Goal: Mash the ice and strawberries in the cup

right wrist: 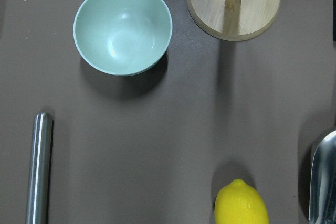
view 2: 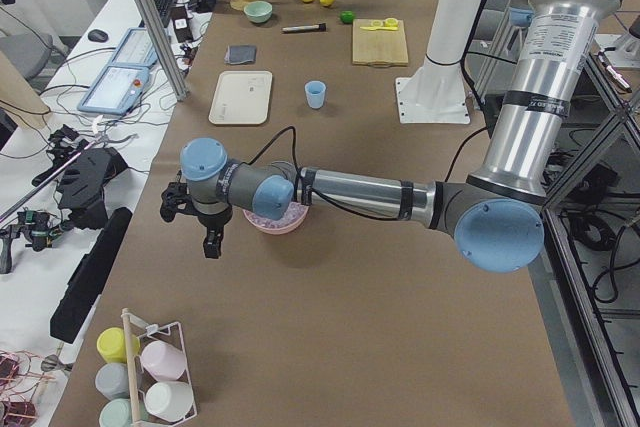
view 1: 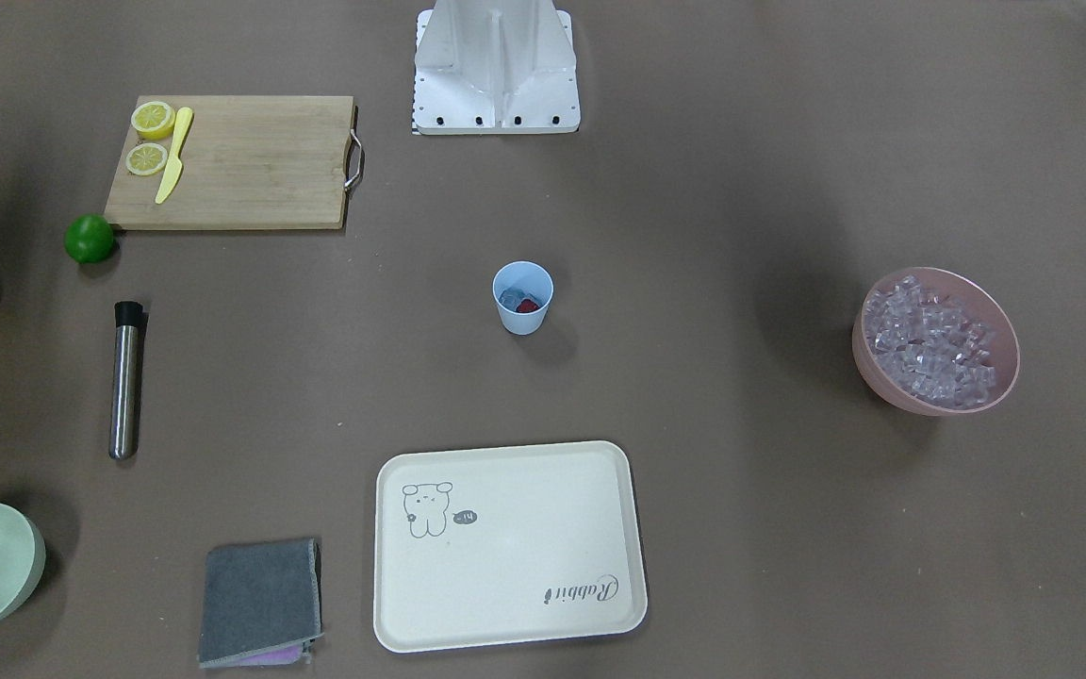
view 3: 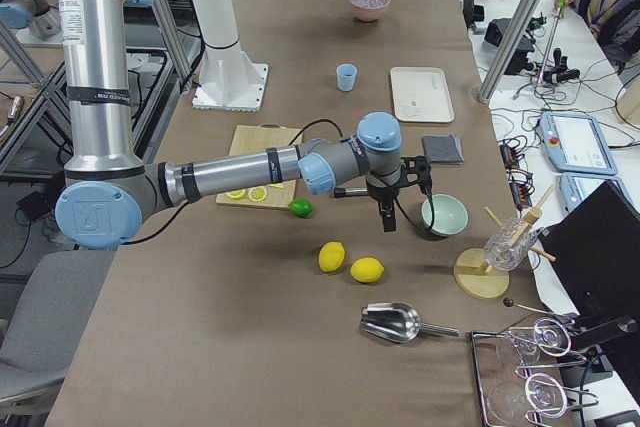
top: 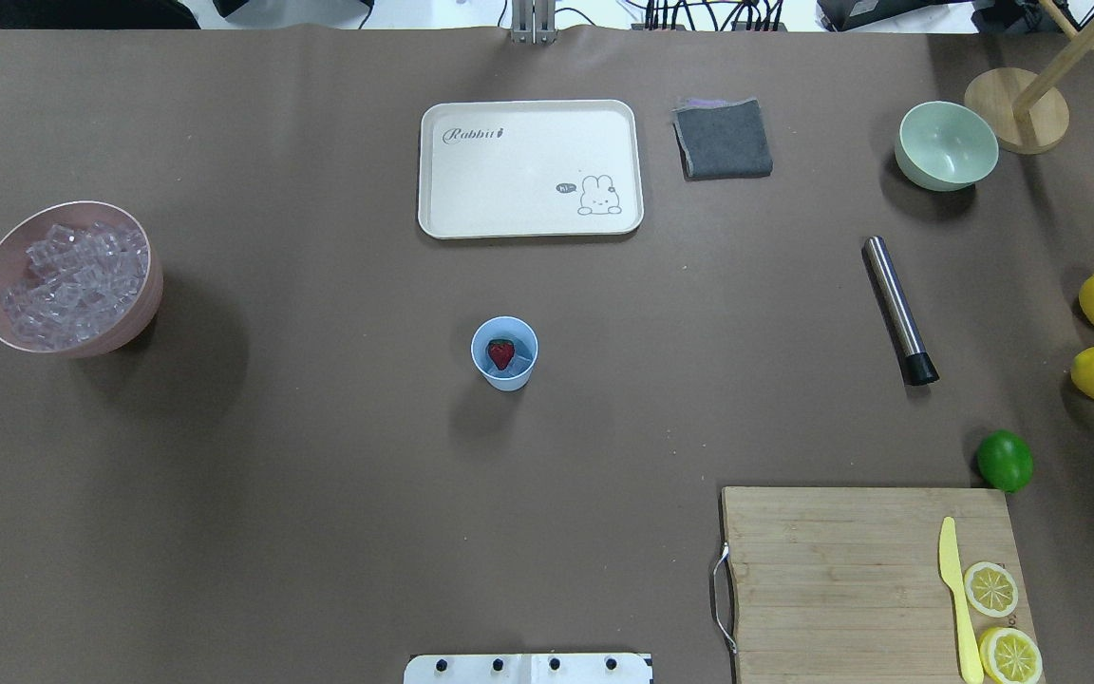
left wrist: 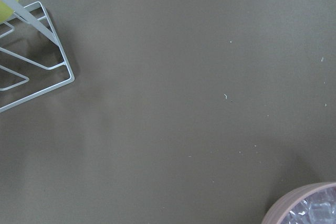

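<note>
The pale blue cup [top: 504,375] stands upright mid-table, with one red strawberry [top: 501,353] and a few pieces of ice [view 1: 509,300] inside it. A heap of ice cubes [top: 72,271] fills the pink bowl [top: 143,309] at the table's left end. My left gripper [view 2: 212,237] hangs over bare table past that bowl, far from the cup. Beside the mint-green bowl [view 3: 443,215] hangs my right gripper [view 3: 388,219], also far from the cup. Both grippers show only in the side views, and both are open.
A steel rod with a black tip [top: 898,309] lies right of the cup. Also here are a cream tray [top: 530,166], a grey cloth [top: 723,140], a cutting board [top: 832,570] with lemon slices and a yellow knife, a lime [top: 1004,460], two lemons, a scoop [view 3: 392,321] and a cup rack [view 2: 150,377].
</note>
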Motion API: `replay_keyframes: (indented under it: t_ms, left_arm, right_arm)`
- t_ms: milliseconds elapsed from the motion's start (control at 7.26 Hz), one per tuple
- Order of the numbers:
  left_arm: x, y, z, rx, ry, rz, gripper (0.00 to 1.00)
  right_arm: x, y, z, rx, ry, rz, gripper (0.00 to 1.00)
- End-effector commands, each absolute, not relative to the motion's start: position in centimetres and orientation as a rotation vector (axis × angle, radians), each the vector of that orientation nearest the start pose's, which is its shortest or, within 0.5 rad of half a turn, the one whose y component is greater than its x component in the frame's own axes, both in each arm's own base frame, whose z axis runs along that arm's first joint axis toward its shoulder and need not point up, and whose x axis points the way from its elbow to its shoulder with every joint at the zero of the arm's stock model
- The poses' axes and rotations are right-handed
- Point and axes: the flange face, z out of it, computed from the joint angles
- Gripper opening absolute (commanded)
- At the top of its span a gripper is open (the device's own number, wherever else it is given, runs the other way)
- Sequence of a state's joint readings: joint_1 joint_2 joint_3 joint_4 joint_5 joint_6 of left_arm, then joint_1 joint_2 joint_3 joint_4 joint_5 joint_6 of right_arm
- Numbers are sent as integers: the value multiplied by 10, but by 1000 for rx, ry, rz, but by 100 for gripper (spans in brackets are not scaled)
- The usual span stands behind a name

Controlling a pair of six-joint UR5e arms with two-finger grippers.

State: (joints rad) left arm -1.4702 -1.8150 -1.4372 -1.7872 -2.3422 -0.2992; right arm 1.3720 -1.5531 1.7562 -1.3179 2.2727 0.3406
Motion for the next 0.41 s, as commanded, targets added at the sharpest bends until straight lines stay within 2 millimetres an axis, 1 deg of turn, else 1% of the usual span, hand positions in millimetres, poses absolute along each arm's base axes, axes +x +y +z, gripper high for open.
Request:
replay_keyframes:
  t_ms: [0,276]
  left_arm:
    - [-3,-612,567,156,805,-63,98]
    - [-5,-609,573,149,805,-68,98]
  right_arm:
    - [-31,-519,528,258,-757,-21,100]
    - [-29,-519,530,262,-742,-16,100]
